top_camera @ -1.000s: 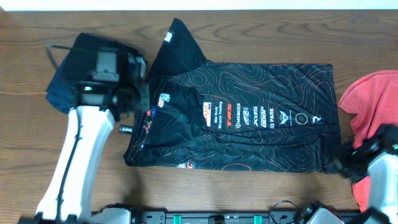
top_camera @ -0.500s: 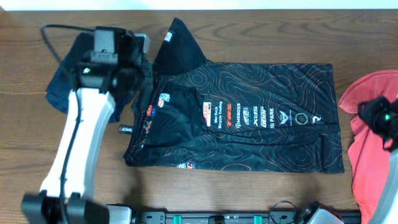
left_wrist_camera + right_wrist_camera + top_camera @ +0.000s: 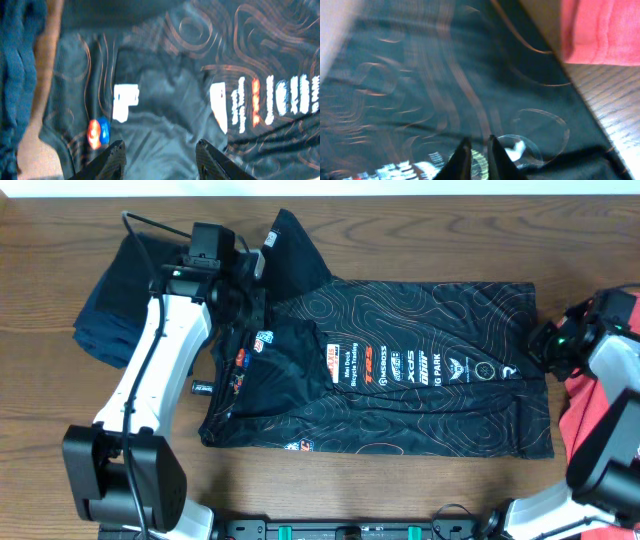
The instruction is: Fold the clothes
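Subject: black jersey (image 3: 400,380), laid flat across mid-table (image 3: 420,490), printed side up, long axis L–R. One sleeve (image 3: 290,250) is seen projecting from the far-left corner, not tucked. Near edge appears doubled over at the left end; the body is otherwise unfolded.

L gripper (image 3: 245,280): positioned over the collar/shoulder area, just beside that sleeve. In the wrist view its fingers (image 3: 116,159) are spread apart above the cloth, with nothing held.

R gripper (image 3: 548,345): positioned at the jersey's right edge. In the wrist view the jaws are drawn nearly together over the fabric (image 3: 420,75); no cloth is seen pinched between them, though the picture is blurred.

Other garments: red T-shirt (image 3: 600,30) lies just beyond the right edge; navy pieces (image 3: 105,320) are heaped at far left, partly under the L arm.

Assessment: step in hand is judged to be the approach to grasp points at opp. ends, prior to the first fold. Task est. at an early stage.

Next move req.: R jaws to be opened, each end to be pinched at one layer only, both ends lifted together.
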You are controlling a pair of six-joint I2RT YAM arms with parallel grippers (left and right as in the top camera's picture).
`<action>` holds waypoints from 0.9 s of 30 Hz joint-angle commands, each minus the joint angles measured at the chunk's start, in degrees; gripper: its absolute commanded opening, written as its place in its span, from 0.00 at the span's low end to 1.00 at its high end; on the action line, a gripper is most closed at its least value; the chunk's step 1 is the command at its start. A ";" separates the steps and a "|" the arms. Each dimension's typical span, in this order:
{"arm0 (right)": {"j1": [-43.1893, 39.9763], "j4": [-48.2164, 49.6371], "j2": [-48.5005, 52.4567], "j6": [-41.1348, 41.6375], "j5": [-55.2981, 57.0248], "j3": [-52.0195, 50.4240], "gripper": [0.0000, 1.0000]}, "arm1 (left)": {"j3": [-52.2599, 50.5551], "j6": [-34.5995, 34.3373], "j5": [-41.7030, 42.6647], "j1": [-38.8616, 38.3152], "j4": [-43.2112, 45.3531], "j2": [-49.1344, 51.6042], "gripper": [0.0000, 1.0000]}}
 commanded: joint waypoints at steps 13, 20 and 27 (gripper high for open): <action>-4.74 -6.99 11.43 11.13 27.96 0.07 0.01 | 0.46 2.27 -1.01 -0.07 -0.98 0.39 0.48; -5.86 -3.23 7.30 0.52 15.30 0.20 0.09 | 0.46 2.27 -1.01 -0.07 -0.02 0.39 0.54; -5.44 3.21 -5.35 -5.88 -11.41 1.81 0.26 | 1.68 3.41 -1.01 -0.07 5.01 0.46 0.55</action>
